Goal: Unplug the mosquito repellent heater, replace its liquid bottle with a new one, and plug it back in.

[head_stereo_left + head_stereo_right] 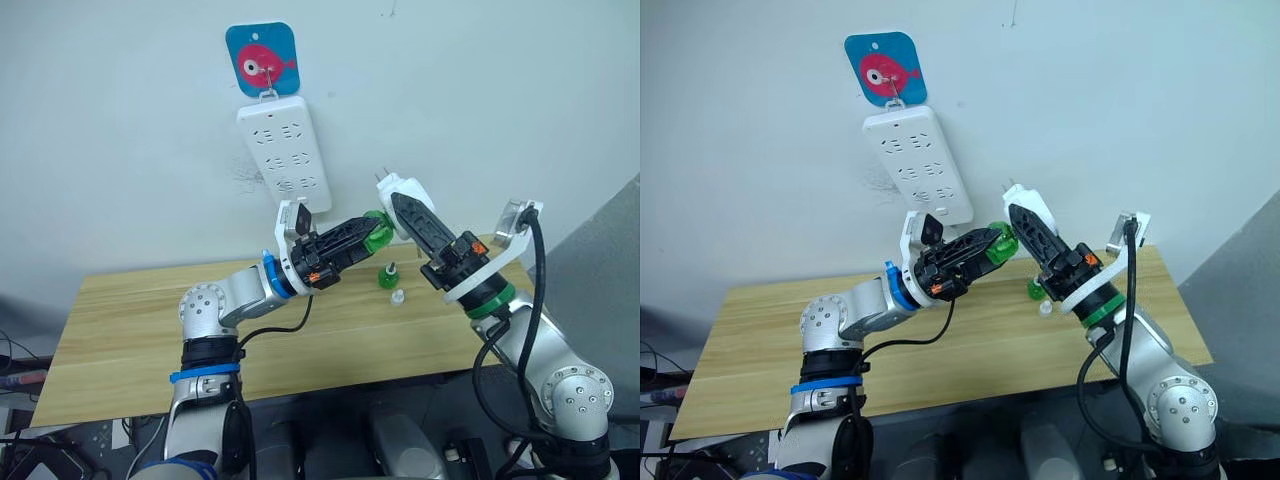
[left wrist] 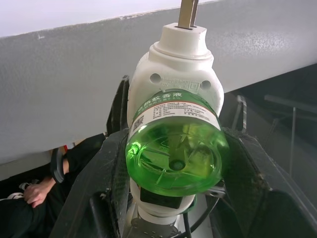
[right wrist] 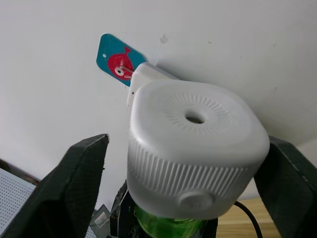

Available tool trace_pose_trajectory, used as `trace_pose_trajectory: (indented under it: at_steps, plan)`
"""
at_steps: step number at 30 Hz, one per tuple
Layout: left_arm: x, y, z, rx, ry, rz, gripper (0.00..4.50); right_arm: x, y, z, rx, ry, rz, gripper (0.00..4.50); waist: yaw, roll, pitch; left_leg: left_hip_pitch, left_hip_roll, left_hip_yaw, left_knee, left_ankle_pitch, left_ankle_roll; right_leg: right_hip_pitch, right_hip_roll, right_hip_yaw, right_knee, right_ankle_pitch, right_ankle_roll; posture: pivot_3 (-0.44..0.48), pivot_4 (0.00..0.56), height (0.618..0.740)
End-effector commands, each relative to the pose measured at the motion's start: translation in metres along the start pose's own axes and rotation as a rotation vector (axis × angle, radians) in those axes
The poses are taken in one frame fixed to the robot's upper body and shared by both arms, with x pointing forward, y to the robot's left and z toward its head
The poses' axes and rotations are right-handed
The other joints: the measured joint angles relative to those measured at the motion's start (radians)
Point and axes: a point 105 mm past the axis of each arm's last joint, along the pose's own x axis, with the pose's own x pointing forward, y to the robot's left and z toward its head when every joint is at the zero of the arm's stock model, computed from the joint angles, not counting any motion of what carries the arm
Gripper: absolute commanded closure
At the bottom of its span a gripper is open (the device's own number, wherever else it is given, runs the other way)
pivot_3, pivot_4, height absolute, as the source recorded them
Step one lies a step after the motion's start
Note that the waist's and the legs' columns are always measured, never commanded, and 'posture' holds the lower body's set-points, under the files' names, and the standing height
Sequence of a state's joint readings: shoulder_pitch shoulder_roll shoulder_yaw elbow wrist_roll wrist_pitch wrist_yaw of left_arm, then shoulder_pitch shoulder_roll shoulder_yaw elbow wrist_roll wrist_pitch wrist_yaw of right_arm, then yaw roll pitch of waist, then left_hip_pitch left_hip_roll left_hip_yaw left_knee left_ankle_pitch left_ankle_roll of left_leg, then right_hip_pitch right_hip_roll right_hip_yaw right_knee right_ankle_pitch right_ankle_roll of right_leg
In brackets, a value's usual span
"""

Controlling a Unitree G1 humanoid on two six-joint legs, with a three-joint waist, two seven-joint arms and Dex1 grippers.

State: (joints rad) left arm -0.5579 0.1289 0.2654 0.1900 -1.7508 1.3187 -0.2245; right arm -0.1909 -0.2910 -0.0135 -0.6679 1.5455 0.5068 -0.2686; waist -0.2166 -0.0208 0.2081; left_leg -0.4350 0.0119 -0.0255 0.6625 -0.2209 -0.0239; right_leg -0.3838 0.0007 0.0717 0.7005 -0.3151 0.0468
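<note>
The mosquito repellent heater (image 1: 408,187), a small white rounded unit, is in the air in front of the wall, and its two prongs (image 2: 187,12) point up towards the wall. My right gripper (image 1: 398,205) is closing around its body, with a black finger (image 3: 74,191) on each side. A green liquid bottle (image 2: 173,148) sits in the heater's underside. My left gripper (image 1: 370,233) is shut on that bottle from the left. The round vent hole (image 3: 194,118) on the heater's top faces the right wrist camera.
A white power strip (image 1: 285,150) hangs on the wall from a blue fish hook plate (image 1: 260,60), just up and left of the heater. A second small green bottle (image 1: 388,276) and a white cap (image 1: 397,297) stand on the wooden table (image 1: 130,320) below the grippers.
</note>
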Motion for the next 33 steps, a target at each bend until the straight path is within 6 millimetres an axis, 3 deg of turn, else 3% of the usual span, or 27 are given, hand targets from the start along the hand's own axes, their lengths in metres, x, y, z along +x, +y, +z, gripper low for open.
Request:
trace_pose_trajectory:
  at_steps: [1,10,17,20,25,30,33]
  plan:
    - [0.004,-0.01,-0.003,0.013,0.016,-0.033,2.2,0.002,0.017,0.003,0.007,-0.015,0.078,1.51,0.0,0.0,0.0,0.0,0.0,0.0,0.0,0.0,0.0,0.0,0.0,0.0,0.0,0.0,0.0,-0.325,0.151,0.74]
    - [-0.001,-0.01,-0.002,-0.048,0.003,-0.032,2.2,0.003,0.022,0.001,0.029,-0.015,0.105,1.52,0.0,0.0,-0.001,0.0,0.0,0.0,0.0,0.0,0.0,0.0,0.0,0.0,0.0,0.0,0.0,-0.32,0.152,0.74]
    - [-0.02,-0.005,-0.004,0.115,0.055,0.109,0.0,0.0,0.019,0.006,0.018,-0.036,0.087,1.52,-0.002,0.002,-0.002,0.0,0.0,0.0,0.0,0.0,0.0,0.0,0.0,0.0,0.001,0.0,0.0,-0.307,0.153,0.74]
    - [-0.04,0.003,0.003,0.329,0.061,0.275,0.0,-0.003,0.013,0.011,-0.065,-0.023,0.05,1.52,-0.002,0.002,-0.002,0.0,0.0,0.0,0.0,0.0,0.0,-0.001,0.0,0.0,0.001,0.0,0.0,-0.292,0.154,0.74]
    - [-0.077,0.014,0.024,0.864,0.069,0.564,0.0,-0.003,0.01,0.003,-0.448,0.143,0.012,1.52,0.005,0.004,-0.003,0.001,0.0,0.002,-0.002,0.0,0.0,-0.001,0.0,0.002,0.001,0.0,-0.001,-0.272,0.159,0.74]
    - [-0.114,0.001,0.054,1.137,-0.072,0.74,0.0,-0.001,0.02,-0.006,-0.766,0.273,0.065,1.52,0.024,0.004,-0.003,0.001,0.001,0.003,-0.002,0.0,0.0,-0.002,-0.001,0.002,0.0,-0.001,-0.001,-0.244,0.165,0.74]
    - [-0.13,-0.003,0.073,1.208,-0.11,0.814,0.0,0.0,0.021,-0.005,-0.869,0.305,0.079,1.52,0.034,0.004,-0.003,0.0,0.002,0.001,-0.002,0.0,0.0,-0.002,-0.002,0.001,-0.001,0.0,-0.001,-0.236,0.166,0.74]
